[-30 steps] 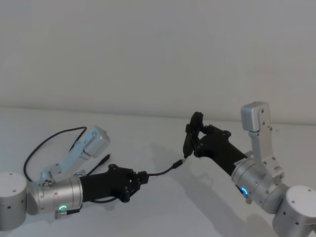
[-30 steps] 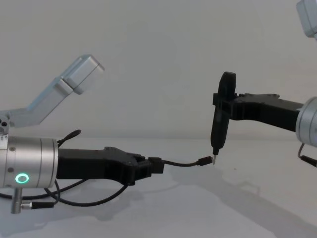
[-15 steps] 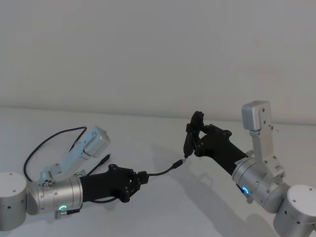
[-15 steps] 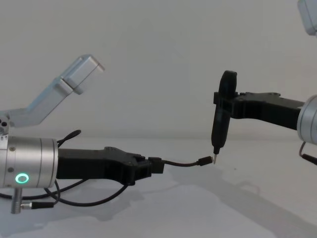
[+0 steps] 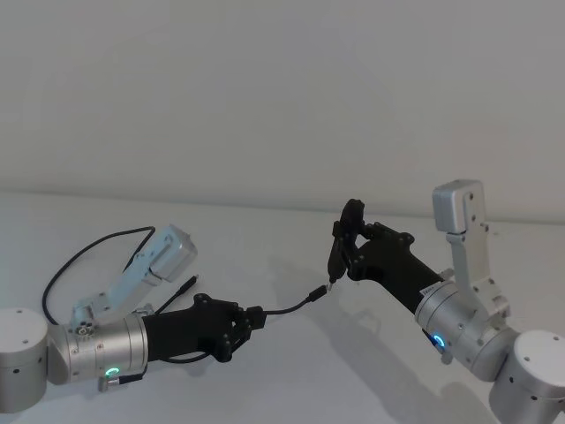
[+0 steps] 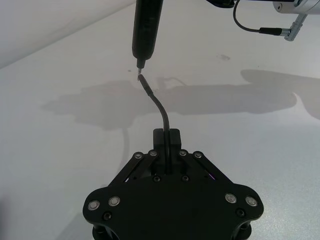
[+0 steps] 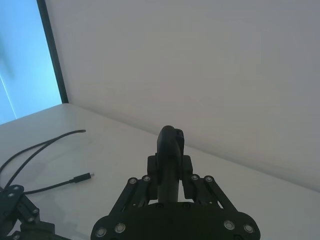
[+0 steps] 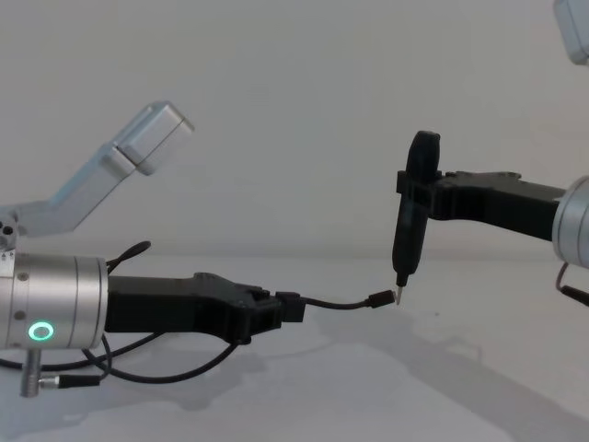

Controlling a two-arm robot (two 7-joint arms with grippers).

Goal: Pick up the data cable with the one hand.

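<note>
The grasp looks made: low at centre-left of the head view, the left gripper [image 5: 251, 320] has its jaws pinching the data cable [image 5: 287, 308] just behind one plug, the thin, limp black cord arcing toward mid-frame. There the free plug meets the tip of the slim, matte pen-like tool [image 5: 336, 256], which the right gripper [image 5: 353, 252] clamps between its jaws. Next, I judge, comes a gentle lift off the smooth white surface [image 5: 291, 371], minding the trailing slack.

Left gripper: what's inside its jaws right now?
The left gripper is shut on the data cable, whose free plug end reaches toward the pen-like tool. The clamped stretch of cable is hidden between the fingers.
</note>
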